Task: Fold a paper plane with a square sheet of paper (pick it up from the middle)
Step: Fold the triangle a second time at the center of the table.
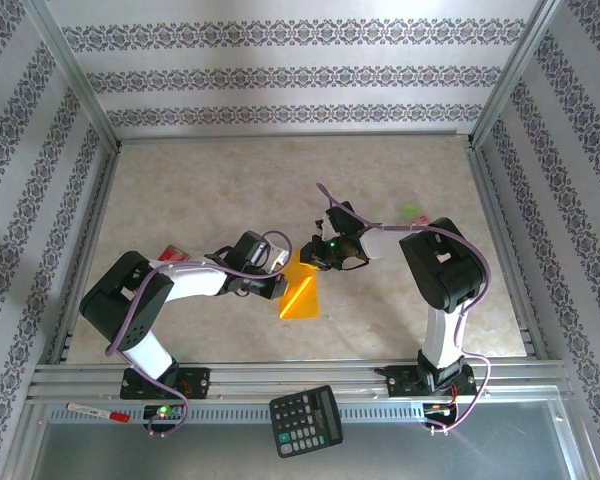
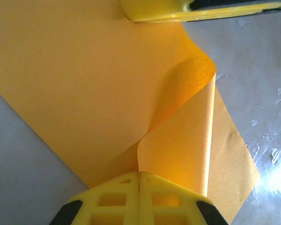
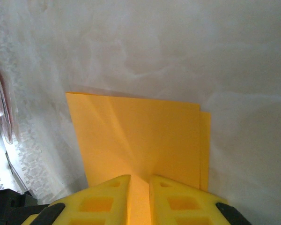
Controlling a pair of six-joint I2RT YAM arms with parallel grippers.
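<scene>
matt paper sheet (image 2: 84,84), glossy smooth table (image 2: 253,56)

You are looking into a robotics test cell. Aluminium framing (image 1: 280,378) is boxing in a marble-look tabletop (image 1: 230,180), and wallpaper-printed panels (image 1: 300,75) are standing around it.

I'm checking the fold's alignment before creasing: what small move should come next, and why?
Probably nudge the right gripper sideways to square the layers: both it and the left gripper pinch the square sheet of paper, folded over, with one edge peeking past the other.
</scene>
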